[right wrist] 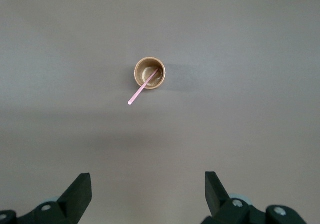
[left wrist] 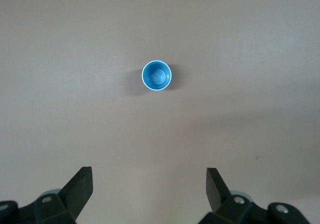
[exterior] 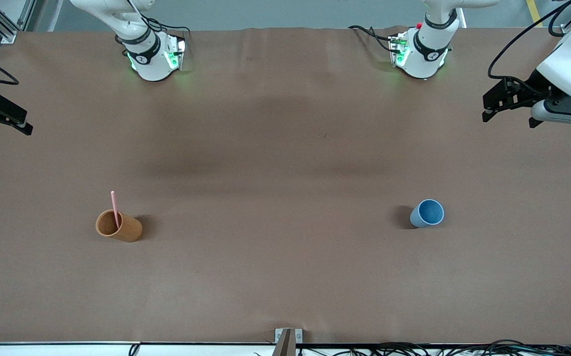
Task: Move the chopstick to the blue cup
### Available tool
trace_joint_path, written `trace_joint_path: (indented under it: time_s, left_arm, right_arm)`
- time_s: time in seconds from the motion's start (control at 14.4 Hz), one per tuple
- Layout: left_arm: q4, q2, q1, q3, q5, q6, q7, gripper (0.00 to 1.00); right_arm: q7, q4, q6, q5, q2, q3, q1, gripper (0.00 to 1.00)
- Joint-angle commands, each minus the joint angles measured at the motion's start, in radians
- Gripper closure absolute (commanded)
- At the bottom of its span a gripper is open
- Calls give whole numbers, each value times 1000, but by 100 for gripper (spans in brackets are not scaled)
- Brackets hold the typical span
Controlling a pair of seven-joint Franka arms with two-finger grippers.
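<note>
A pale-pink chopstick (exterior: 114,207) stands leaning in an upright orange-brown cup (exterior: 118,226) toward the right arm's end of the table. In the right wrist view the chopstick (right wrist: 141,90) sticks out over the cup's (right wrist: 149,73) rim. The blue cup (exterior: 427,213) stands upright and empty toward the left arm's end; it also shows in the left wrist view (left wrist: 156,76). My left gripper (exterior: 510,118) (left wrist: 150,176) is open, high over the table's left-arm end, apart from the blue cup. My right gripper (exterior: 1,129) (right wrist: 148,179) is open, high over the right-arm end, apart from the orange-brown cup.
The brown table cover (exterior: 285,173) spans the whole table. The two arm bases (exterior: 154,59) (exterior: 421,54) stand along the table's edge farthest from the front camera. A small metal bracket (exterior: 287,337) and cables (exterior: 463,348) lie at the edge nearest that camera.
</note>
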Motion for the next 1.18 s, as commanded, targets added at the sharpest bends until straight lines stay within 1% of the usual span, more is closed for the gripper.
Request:
trace_joint_path:
  time_s: [0.0, 0.21, 0.28, 0.42, 0.49, 0.62, 0.9, 0.97, 1.11]
  left_arm:
    - [29, 17, 3, 1, -11, -20, 12, 0]
    - [21, 95, 9, 8, -19, 20, 17, 0]
    - [9, 138, 10, 11, -17, 59, 27, 0]
    - [-34, 222, 10, 14, -11, 197, 30, 0]
    - [-48, 267, 15, 17, -11, 257, 35, 0]
    - [-85, 344, 20, 19, -8, 375, 35, 0]
    - [-241, 416, 26, 19, -6, 677, 35, 0]
    - [-264, 436, 26, 21, -6, 718, 35, 0]
    - [-292, 459, 26, 21, -6, 758, 35, 0]
  right_arm:
    - [-14, -6, 9, 17, -6, 11, -20, 0]
    - [-8, -1, 13, 16, -6, 11, -18, 0]
    - [-9, -4, 13, 16, -3, 11, -18, 0]
    - [-1, -7, 29, 16, 10, 11, -14, 0]
    - [-1, -26, 76, 14, 17, 11, -11, 0]
    - [-1, -107, 182, 14, 16, 11, -12, 0]
    - [-1, -282, 381, 14, 14, 14, -4, 1]
    - [-1, -326, 436, 14, 14, 16, -4, 2]
    - [-1, -424, 563, 14, 14, 16, 12, 7]
